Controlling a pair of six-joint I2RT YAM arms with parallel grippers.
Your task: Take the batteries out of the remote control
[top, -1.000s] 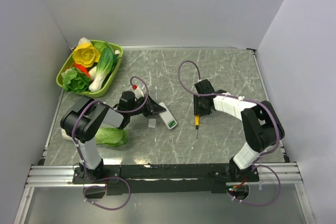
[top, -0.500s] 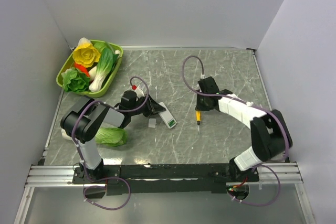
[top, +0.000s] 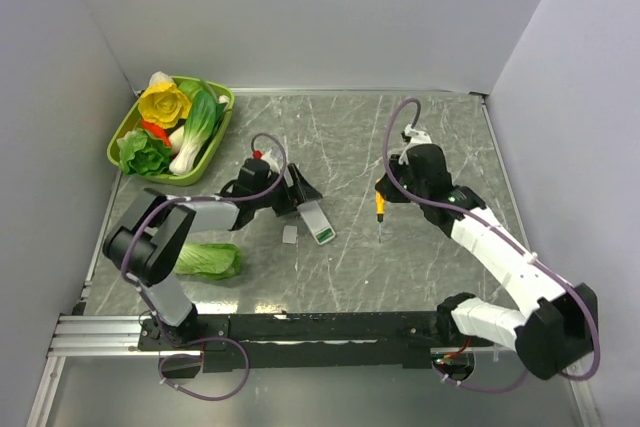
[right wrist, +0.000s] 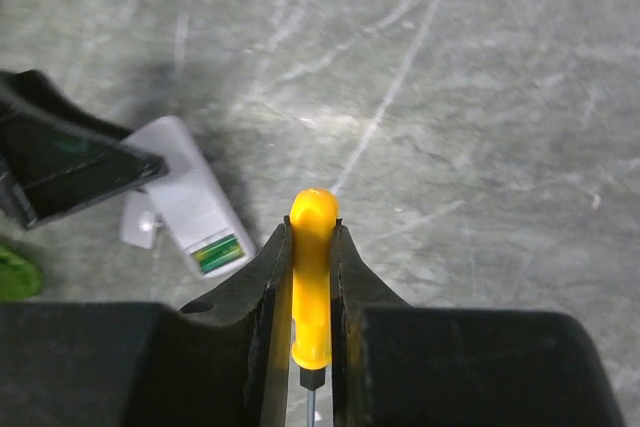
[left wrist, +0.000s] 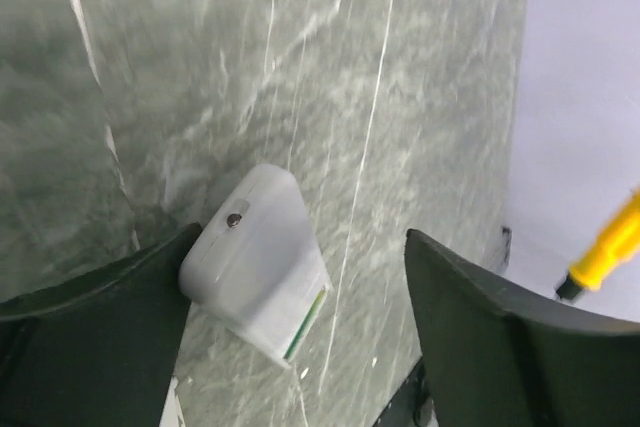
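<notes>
- The remote (top: 318, 222) lies flat on the counter (top: 429, 121), near the middle and a little to my left. Its back faces up.
- Green shows in the open bay at its near end, which I take to be the batteries (right wrist: 218, 252) still seated. I cannot make out from here whether both are in.
- The small white cover (top: 289, 234) is off and lies on the counter just beside the remote, so the opening step looks done.
- No battery lies loose on the counter that I can see, so the unloading itself is still ahead.
- My left jaws are spread wide around the remote's far end. One finger (left wrist: 120, 307) is against its side and the other stands apart, so I have no hold on it.
- My right jaws are pressed onto the yellow handle of the screwdriver (top: 379, 209), pinching it with the tip pointing down. It sits to the right of the remote and apart from it.
- What is left, as I judge it: steady the remote, bring the tip to the bay, lever each battery out and set them on the counter.
- Further out, a leafy vegetable (top: 210, 260) lies by my left arm, and a green basket (top: 222, 115) of vegetables sits at the far left corner.
</notes>
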